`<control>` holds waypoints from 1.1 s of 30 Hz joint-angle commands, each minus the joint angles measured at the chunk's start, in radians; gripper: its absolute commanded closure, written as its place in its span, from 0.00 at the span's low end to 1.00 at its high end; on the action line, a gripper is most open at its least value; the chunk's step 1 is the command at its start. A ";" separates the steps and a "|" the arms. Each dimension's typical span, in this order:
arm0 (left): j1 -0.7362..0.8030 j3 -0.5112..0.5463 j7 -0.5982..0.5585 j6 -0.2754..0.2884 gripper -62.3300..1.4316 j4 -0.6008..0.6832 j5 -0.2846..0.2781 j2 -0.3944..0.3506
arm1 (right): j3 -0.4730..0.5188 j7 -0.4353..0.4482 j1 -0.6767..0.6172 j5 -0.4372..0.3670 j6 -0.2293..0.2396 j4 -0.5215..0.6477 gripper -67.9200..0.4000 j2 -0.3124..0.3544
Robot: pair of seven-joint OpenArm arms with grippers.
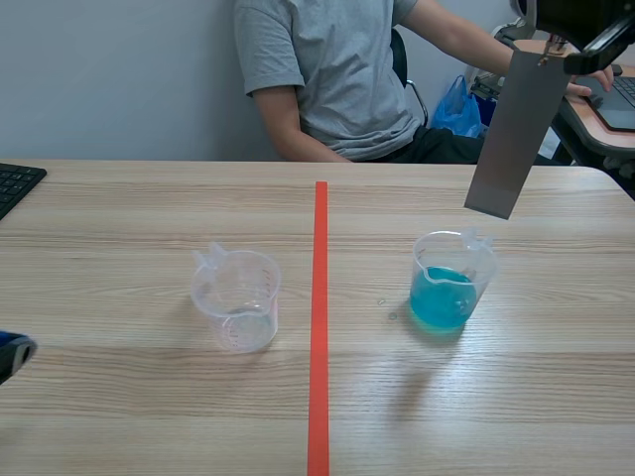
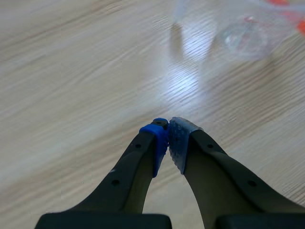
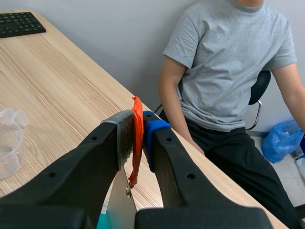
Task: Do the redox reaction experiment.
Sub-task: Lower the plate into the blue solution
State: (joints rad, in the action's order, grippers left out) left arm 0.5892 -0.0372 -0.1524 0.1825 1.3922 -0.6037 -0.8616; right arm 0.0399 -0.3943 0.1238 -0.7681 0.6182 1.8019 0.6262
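Note:
A clear beaker (image 1: 451,281) holding blue liquid stands right of the middle tape line. A grey metal strip (image 1: 508,139) hangs tilted above it, its lower end just over the beaker's rim and clear of the liquid. My right gripper (image 1: 562,55) is raised at the far right; in the right wrist view the gripper (image 3: 138,125) is shut on the strip's orange tab (image 3: 137,143), and the strip (image 3: 119,205) dangles below. An empty clear beaker (image 1: 236,297) stands left of the line. My left gripper (image 2: 167,136) is shut on nothing, low over the table near the front left edge (image 1: 12,352), with the empty beaker (image 2: 243,33) well ahead of it.
An orange-red tape line (image 1: 319,327) runs down the table's middle. A black keyboard (image 1: 15,183) lies at the far left edge. A person in a grey shirt (image 1: 337,79) sits across the table, with a blue bag (image 1: 458,109) beside the chair.

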 commanded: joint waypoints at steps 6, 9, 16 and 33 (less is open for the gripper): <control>0.170 0.148 -0.076 -0.043 0.90 0.003 -0.006 0.128 | 0.010 0.014 0.026 -0.011 -0.003 0.009 0.98 0.010; 0.222 0.172 -0.076 -0.050 0.90 0.002 -0.006 0.178 | 0.010 0.014 0.026 -0.010 -0.003 0.008 0.98 0.002; 0.275 0.173 -0.076 -0.108 0.90 -0.006 -0.006 0.252 | 0.004 -0.009 0.026 0.005 -0.003 0.007 0.98 -0.044; 0.278 0.173 -0.058 -0.117 0.90 -0.006 -0.006 0.268 | -0.022 -0.007 0.026 0.071 0.004 -0.039 0.98 -0.119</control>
State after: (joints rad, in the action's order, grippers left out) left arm 0.8692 0.1375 -0.2058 0.0628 1.3781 -0.6041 -0.5877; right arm 0.0162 -0.4202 0.1238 -0.6941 0.6220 1.7664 0.5045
